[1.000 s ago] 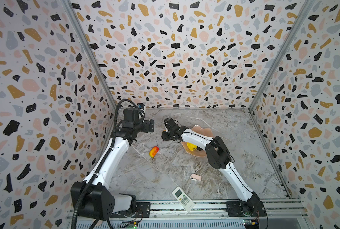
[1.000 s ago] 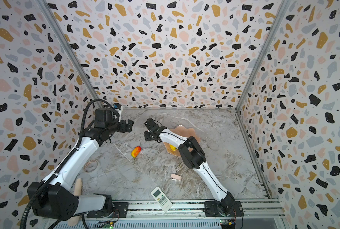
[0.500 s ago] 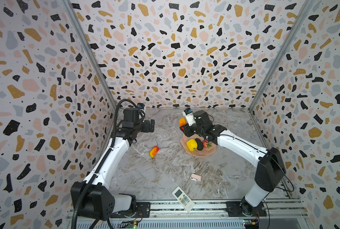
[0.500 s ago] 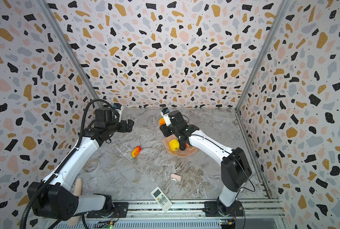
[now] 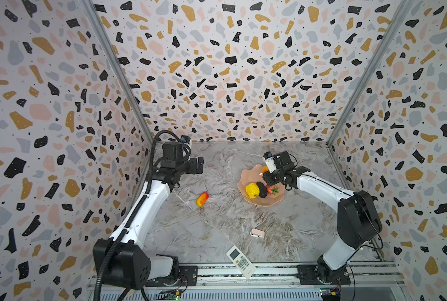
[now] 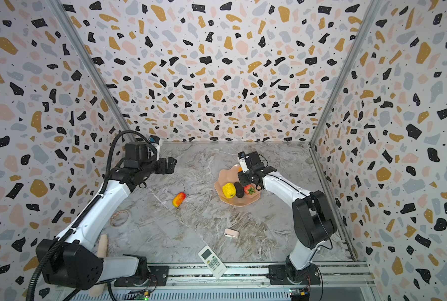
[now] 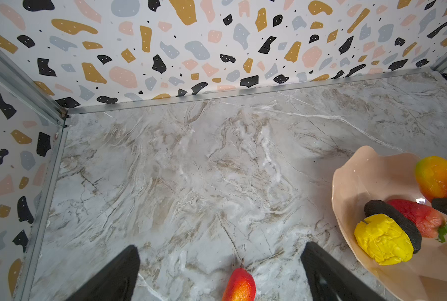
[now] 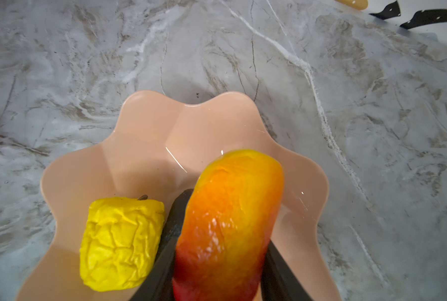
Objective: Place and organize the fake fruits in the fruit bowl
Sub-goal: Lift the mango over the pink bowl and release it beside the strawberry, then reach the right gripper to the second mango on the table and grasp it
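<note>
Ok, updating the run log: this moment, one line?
right gripper: shut on mango at bowl | left gripper: open | in bowl: lemon, avocado, strawberry | out: table mango

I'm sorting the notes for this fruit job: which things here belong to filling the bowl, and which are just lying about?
Belong to the job:
bowl, lemon, avocado, strawberry, held mango, loose mango on the table.

Just lying about:
remote control, small pink gadget, ring, pale stick.

Bowl (image 5: 269, 202) is noted pale pink; lemon (image 5: 252, 190) yellow, avocado (image 5: 262, 189) blackish, strawberry (image 5: 270, 189) red, mango (image 8: 230, 221) red-orange-yellow; tabletop (image 5: 217, 221) grey-marbled; walls (image 5: 230, 78) terrazzo-speckled.
</note>
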Action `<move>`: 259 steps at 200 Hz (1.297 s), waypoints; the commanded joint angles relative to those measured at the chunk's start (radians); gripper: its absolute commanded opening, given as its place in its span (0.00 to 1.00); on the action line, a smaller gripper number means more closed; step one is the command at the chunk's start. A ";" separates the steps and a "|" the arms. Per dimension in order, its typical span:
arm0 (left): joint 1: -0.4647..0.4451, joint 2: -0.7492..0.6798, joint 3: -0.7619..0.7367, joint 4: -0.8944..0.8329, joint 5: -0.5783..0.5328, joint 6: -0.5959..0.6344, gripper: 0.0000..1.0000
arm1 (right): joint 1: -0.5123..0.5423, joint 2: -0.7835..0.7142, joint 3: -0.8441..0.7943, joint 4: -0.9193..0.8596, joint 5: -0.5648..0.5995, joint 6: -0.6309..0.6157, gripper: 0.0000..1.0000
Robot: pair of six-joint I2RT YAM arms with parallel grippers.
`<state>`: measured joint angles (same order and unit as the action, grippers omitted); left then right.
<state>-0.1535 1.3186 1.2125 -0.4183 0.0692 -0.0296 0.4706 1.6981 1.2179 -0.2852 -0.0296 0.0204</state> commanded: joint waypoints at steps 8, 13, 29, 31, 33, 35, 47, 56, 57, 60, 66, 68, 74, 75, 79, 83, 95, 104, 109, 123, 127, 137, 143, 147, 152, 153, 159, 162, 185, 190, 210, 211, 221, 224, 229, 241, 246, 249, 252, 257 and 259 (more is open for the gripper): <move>-0.006 0.006 0.029 0.019 0.007 -0.003 1.00 | -0.005 0.035 0.014 -0.015 -0.001 -0.025 0.24; -0.006 0.007 0.030 0.019 0.007 -0.001 1.00 | -0.005 0.042 0.014 -0.011 -0.003 -0.024 0.25; -0.006 0.010 0.032 0.018 0.007 -0.002 0.99 | -0.004 0.062 0.014 -0.005 -0.007 -0.019 0.27; -0.006 0.010 0.033 0.017 0.007 -0.003 0.99 | -0.005 0.064 0.014 -0.004 -0.007 -0.020 0.27; -0.006 0.010 0.032 0.018 0.007 -0.003 1.00 | -0.005 0.066 0.014 -0.004 -0.006 -0.018 0.28; -0.006 0.010 0.033 0.017 0.007 -0.002 1.00 | -0.004 0.067 0.014 -0.003 -0.006 -0.018 0.28; -0.006 0.013 0.033 0.017 0.007 -0.002 0.99 | -0.007 0.076 0.014 -0.001 -0.004 -0.015 0.30; -0.006 0.014 0.037 0.016 0.007 -0.003 0.99 | -0.007 0.079 0.015 0.000 -0.003 -0.015 0.31; -0.006 0.015 0.037 0.016 0.006 -0.002 0.99 | -0.007 0.079 0.015 0.000 -0.002 -0.014 0.31; -0.006 0.017 0.036 0.016 0.007 -0.002 1.00 | -0.007 0.078 0.014 -0.001 -0.001 -0.014 0.32; -0.006 0.017 0.039 0.015 0.007 -0.002 1.00 | -0.008 0.078 0.017 -0.002 0.000 -0.015 0.35; -0.006 0.017 0.039 0.015 0.007 -0.002 1.00 | -0.007 0.078 0.018 -0.002 -0.001 -0.015 0.36; -0.006 0.019 0.041 0.015 0.007 -0.001 1.00 | -0.009 0.078 0.018 -0.003 0.002 -0.014 0.37; -0.006 0.018 0.040 0.016 0.007 -0.002 1.00 | -0.010 0.078 0.018 -0.003 0.002 -0.014 0.38; -0.006 0.019 0.040 0.015 0.007 -0.003 1.00 | -0.010 0.077 0.020 -0.003 0.003 -0.016 0.40; -0.006 0.020 0.042 0.016 0.009 -0.002 0.99 | -0.012 0.076 0.020 -0.004 0.004 -0.014 0.42; -0.007 0.022 0.042 0.016 0.009 -0.003 1.00 | -0.013 0.073 0.022 -0.006 0.005 -0.017 0.48; -0.008 0.022 0.041 0.016 0.010 -0.003 0.99 | -0.015 0.068 0.021 -0.008 0.009 -0.019 0.53; -0.008 0.022 0.040 0.016 0.009 -0.001 1.00 | -0.015 0.067 0.022 -0.010 0.010 -0.019 0.55; -0.008 0.022 0.041 0.015 0.006 -0.002 1.00 | -0.017 0.062 0.022 -0.015 0.020 -0.019 0.62; -0.008 0.021 0.041 0.015 0.007 -0.002 1.00 | -0.017 0.060 0.022 -0.015 0.020 -0.020 0.64; -0.008 0.020 0.040 0.015 0.006 -0.002 1.00 | -0.018 0.057 0.024 -0.019 0.024 -0.020 0.68; -0.008 0.019 0.040 0.015 0.006 -0.003 1.00 | -0.017 0.054 0.025 -0.022 0.026 -0.020 0.70; -0.008 0.019 0.040 0.014 0.005 -0.003 0.99 | -0.017 0.052 0.025 -0.023 0.028 -0.021 0.71; -0.008 0.018 0.040 0.014 0.005 -0.002 1.00 | -0.018 0.048 0.028 -0.027 0.029 -0.021 0.72; -0.008 0.018 0.039 0.014 0.006 -0.002 1.00 | -0.018 0.048 0.028 -0.027 0.030 -0.021 0.73; -0.008 0.018 0.039 0.014 0.004 -0.002 0.99 | -0.017 0.043 0.030 -0.031 0.033 -0.021 0.75; -0.008 0.017 0.039 0.015 0.004 -0.001 0.99 | -0.017 0.041 0.033 -0.033 0.035 -0.023 0.76; -0.008 0.017 0.038 0.013 0.004 -0.001 0.99 | -0.011 0.017 0.071 -0.073 0.050 -0.029 0.81; -0.008 0.015 0.037 0.013 0.004 0.000 0.99 | -0.007 0.009 0.082 -0.081 0.054 -0.032 0.83; -0.008 0.013 0.037 0.012 0.001 0.002 1.00 | 0.023 -0.020 0.136 -0.112 0.074 -0.051 0.91; -0.008 0.014 0.037 0.012 0.001 0.003 1.00 | 0.026 -0.022 0.139 -0.113 0.074 -0.052 0.92; -0.008 0.013 0.038 0.010 -0.001 0.005 0.99 | 0.051 -0.031 0.164 -0.118 0.076 -0.067 0.99; -0.008 0.012 0.037 0.011 -0.001 0.004 1.00 | 0.059 -0.033 0.171 -0.118 0.074 -0.073 0.99; -0.008 0.012 0.036 0.012 -0.002 0.005 1.00 | 0.072 -0.037 0.183 -0.118 0.068 -0.083 0.99; -0.008 0.011 0.036 0.010 -0.002 0.005 1.00 | 0.114 -0.036 0.209 -0.108 0.042 -0.096 0.99; -0.008 0.009 0.035 0.010 -0.002 0.005 1.00 | 0.127 -0.034 0.217 -0.104 0.026 -0.099 0.99; -0.008 0.007 0.034 0.010 -0.002 0.005 0.99 | 0.135 -0.033 0.224 -0.100 0.010 -0.100 0.99; -0.008 0.006 0.033 0.010 -0.002 0.005 0.99 | 0.148 -0.029 0.229 -0.095 -0.002 -0.102 0.99; -0.008 0.004 0.032 0.009 -0.004 0.005 1.00 | 0.167 -0.024 0.237 -0.084 -0.023 -0.101 0.99; -0.008 0.005 0.032 0.008 -0.005 0.005 1.00 | 0.175 -0.021 0.241 -0.078 -0.033 -0.102 0.99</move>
<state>-0.1539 1.3365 1.2243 -0.4191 0.0692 -0.0292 0.5690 1.6993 1.4055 -0.3668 0.0181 -0.0505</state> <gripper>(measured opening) 0.995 0.990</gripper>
